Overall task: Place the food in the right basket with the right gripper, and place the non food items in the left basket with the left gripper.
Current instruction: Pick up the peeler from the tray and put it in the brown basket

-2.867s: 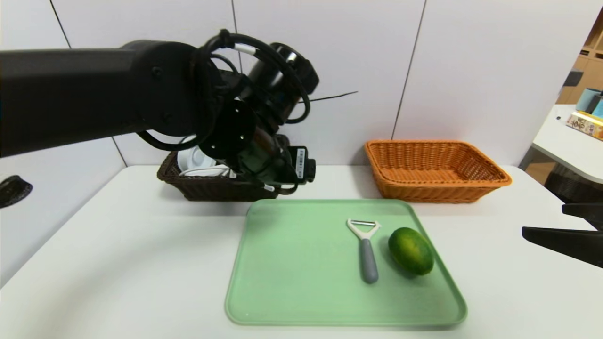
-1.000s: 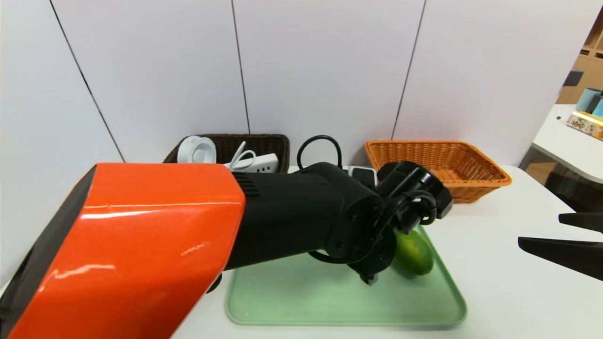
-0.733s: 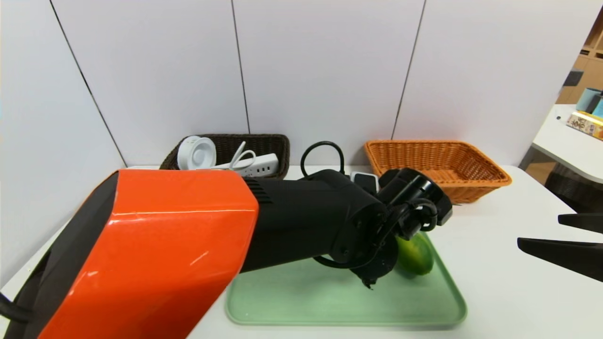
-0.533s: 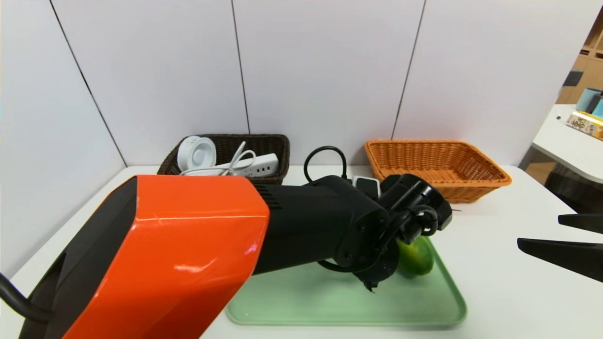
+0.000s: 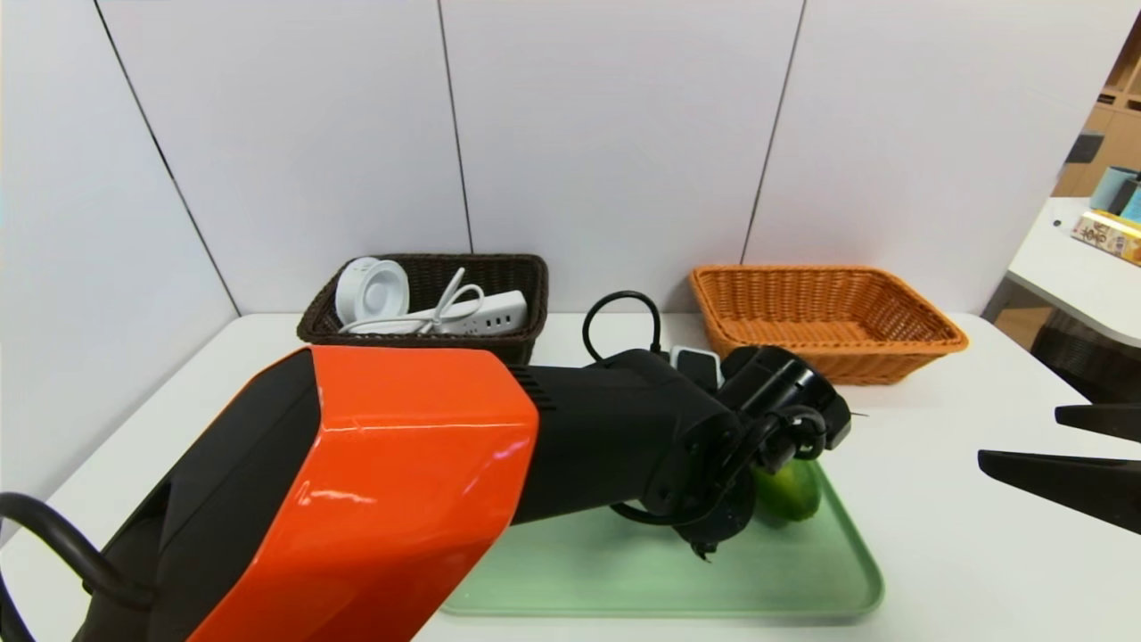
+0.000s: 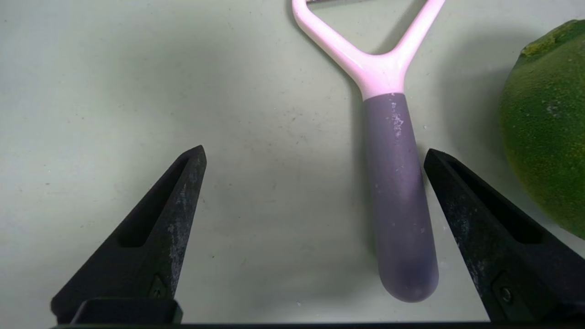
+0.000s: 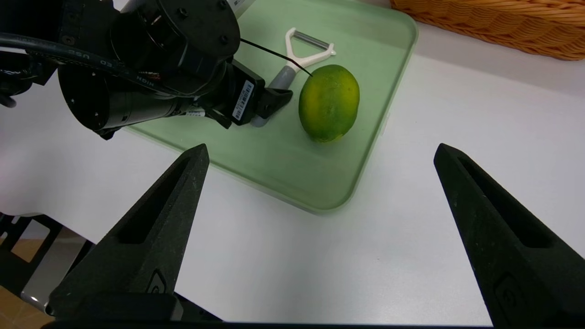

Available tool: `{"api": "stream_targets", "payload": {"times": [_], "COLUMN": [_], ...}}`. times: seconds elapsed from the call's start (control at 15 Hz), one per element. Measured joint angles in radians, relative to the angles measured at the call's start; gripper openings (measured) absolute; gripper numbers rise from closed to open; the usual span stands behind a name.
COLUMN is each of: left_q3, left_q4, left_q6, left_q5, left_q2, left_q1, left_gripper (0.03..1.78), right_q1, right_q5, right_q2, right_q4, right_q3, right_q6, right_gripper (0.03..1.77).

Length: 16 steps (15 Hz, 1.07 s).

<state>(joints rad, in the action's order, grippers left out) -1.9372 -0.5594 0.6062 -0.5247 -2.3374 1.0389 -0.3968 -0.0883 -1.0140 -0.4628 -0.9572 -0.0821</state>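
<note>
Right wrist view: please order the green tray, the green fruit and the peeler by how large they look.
1. green tray
2. green fruit
3. peeler, partly hidden by the left tool, so its full length is unsure

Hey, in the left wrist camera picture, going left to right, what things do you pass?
One finger of the left claw, then the peeler lying on the green tray, then the claw's other finger, then the green fruit at the far right.
</note>
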Motion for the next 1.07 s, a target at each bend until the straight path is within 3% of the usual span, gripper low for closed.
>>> {"api": "stream_targets", "payload": {"times": [1.07], "left_q3": [-0.002], "left_q4": [0.012], "left_q6": [0.007], "left_q5": [0.014], "left_q2": [-0.013], "left_q1": [-0.002], "left_gripper": [1.69], "right_q1": [0.000], "right_q5": [-0.001], "right_q2": [-0.001], "right_q4": [0.001], "right_q3": [-0.001], "right_q6": [0.000], "right_gripper": [1.70]}}
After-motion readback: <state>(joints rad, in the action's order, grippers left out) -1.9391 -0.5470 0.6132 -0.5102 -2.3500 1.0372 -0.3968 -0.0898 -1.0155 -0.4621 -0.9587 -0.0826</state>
